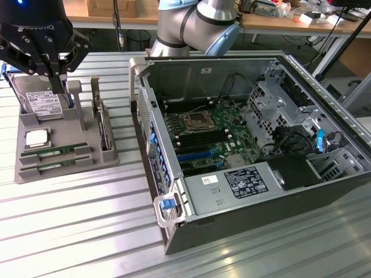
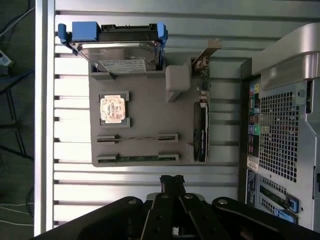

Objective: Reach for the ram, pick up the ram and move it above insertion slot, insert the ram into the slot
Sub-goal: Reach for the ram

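Jaws were noted shut together and empty, hung over the tray [image 1: 64, 172] on the surface [image 1: 87, 214], where the ram [image 1: 57, 152] was seated in a groove, presumably steadied for gripping, well apart from the slot [image 1: 174, 128] in the opened case [image 1: 261, 202].

Black Robotiq gripper [image 1: 58, 90] hangs above ram end, away from silver hard drive [image 1: 43, 104] standing at one end of grey plastic tray [image 1: 64, 171]. Two thin green ram sticks [image 1: 55, 150] lie seated in tray.
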`<state>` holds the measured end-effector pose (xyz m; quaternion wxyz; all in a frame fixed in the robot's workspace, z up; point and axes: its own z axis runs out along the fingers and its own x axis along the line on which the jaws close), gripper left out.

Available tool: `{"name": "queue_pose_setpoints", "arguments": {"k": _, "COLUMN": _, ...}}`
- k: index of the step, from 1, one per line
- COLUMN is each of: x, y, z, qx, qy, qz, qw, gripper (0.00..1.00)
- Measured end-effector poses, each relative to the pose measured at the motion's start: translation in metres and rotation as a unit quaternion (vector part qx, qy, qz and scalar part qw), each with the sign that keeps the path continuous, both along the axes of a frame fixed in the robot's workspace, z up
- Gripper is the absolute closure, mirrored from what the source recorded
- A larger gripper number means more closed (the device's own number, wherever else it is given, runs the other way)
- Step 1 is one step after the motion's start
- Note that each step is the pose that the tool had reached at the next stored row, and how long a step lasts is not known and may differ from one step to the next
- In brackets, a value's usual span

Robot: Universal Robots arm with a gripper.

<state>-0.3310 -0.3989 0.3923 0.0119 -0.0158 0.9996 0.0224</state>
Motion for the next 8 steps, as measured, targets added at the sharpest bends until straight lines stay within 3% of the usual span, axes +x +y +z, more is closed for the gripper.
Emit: {"name": "queue_pose_setpoints", "arguments": {"k": 8, "x": 0.0, "y": 0.0, "z": 0.0, "qx": 0.0, "qy": 0.0, "qz": 0.042, "qw": 0.9991, "gripper": 0.89}}
